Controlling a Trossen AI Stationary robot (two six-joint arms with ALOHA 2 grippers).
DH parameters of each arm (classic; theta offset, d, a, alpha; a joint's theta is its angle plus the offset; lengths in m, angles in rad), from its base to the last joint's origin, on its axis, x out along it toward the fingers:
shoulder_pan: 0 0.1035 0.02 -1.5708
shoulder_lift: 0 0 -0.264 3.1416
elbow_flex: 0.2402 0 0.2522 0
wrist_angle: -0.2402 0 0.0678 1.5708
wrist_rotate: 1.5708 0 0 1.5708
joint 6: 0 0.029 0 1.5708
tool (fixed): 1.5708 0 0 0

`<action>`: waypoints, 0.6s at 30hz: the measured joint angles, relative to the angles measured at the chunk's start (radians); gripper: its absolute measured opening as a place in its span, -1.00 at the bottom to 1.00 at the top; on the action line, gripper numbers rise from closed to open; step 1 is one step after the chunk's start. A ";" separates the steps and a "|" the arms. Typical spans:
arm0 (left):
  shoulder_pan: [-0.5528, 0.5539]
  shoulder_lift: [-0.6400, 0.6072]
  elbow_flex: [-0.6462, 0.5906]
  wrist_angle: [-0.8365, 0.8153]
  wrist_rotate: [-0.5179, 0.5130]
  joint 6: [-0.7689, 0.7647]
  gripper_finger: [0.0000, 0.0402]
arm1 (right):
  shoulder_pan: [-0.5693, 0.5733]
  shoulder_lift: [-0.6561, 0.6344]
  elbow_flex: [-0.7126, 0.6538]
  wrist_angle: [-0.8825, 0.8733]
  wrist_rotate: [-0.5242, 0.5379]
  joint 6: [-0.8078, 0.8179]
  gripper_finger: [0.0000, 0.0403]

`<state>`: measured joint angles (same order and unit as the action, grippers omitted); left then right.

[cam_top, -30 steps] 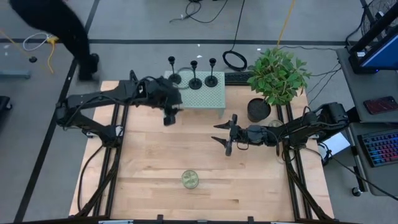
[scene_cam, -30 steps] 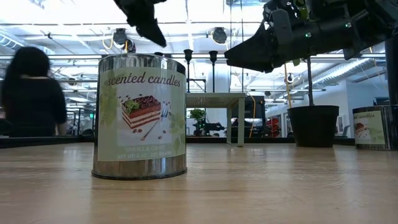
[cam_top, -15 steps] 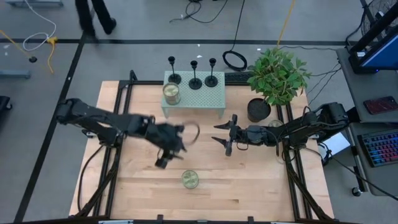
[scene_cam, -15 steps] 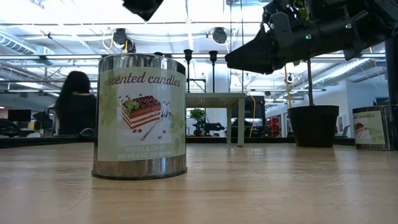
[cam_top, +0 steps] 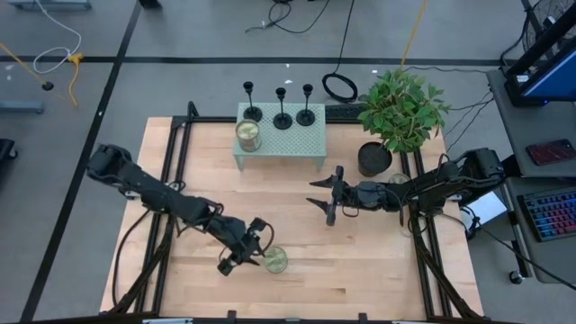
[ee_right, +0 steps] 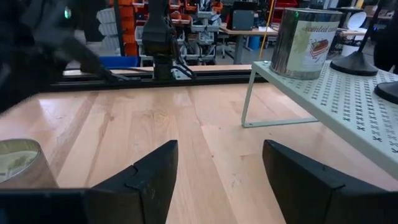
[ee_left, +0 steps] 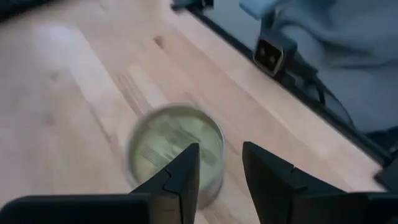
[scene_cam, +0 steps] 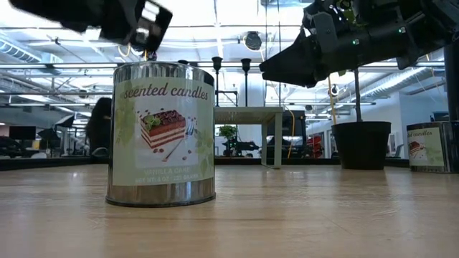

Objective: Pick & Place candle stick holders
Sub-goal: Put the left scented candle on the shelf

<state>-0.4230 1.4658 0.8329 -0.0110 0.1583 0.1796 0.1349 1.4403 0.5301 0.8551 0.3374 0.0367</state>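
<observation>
Candle stick holders (cam_top: 282,110): thin black stems, round bases, on perforated shelf (cam_top: 301,142).

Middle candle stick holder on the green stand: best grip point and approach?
Grip the thin stem of the middle candle stick holder, probably from above. It stands upright on the perforated stand, its flat round base too low to pinch. Neighbours stand close on both sides, so a jaw line running front to back seems safer. The right gripper, open, hovers nearer; the left gripper is at the candle tin.
</observation>
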 joint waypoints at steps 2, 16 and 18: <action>-0.003 0.036 -0.003 0.014 0.022 -0.005 -0.37 | 0.000 0.000 0.000 0.000 0.000 0.004 0.13; 0.048 0.168 0.064 0.023 0.080 0.078 -0.37 | 0.000 0.000 0.000 -0.018 0.000 0.004 0.13; 0.060 0.167 0.065 -0.006 0.081 0.076 -0.37 | 0.000 0.000 0.000 -0.022 0.000 0.004 0.13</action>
<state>-0.3628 1.6329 0.8978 -0.0168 0.2395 0.2559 0.1348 1.4403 0.5301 0.8335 0.3374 0.0406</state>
